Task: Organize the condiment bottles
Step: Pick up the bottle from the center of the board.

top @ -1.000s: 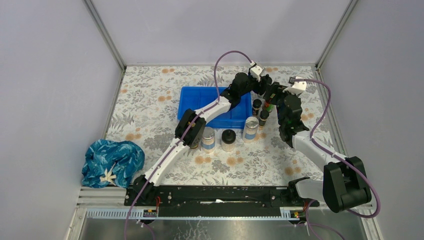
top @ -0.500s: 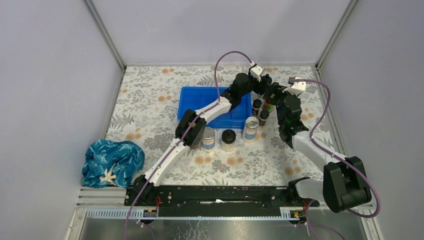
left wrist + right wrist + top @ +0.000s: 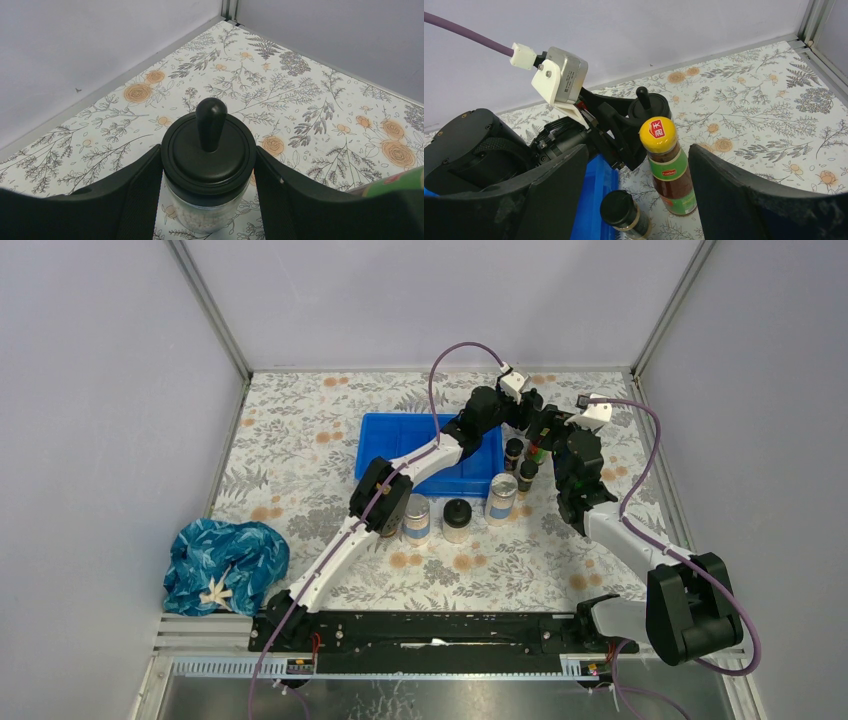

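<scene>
Nothing has moved: left tool [image 3: 207,155] still grips the black-domed bottle [image 3: 210,117], right tool [image 3: 638,150] stays open facing the yellow-capped bottle [image 3: 670,172].

Left jaws clamped tight (right jaws spread).

A black-domed jar [image 3: 207,150] of white grains, a yellow-capped red sauce bottle [image 3: 667,170] and a tiny black-capped bottle [image 3: 621,212] stand upright together, while a second domed jar [image 3: 457,519] stands between two silver-lidded jars [image 3: 417,517].
</scene>
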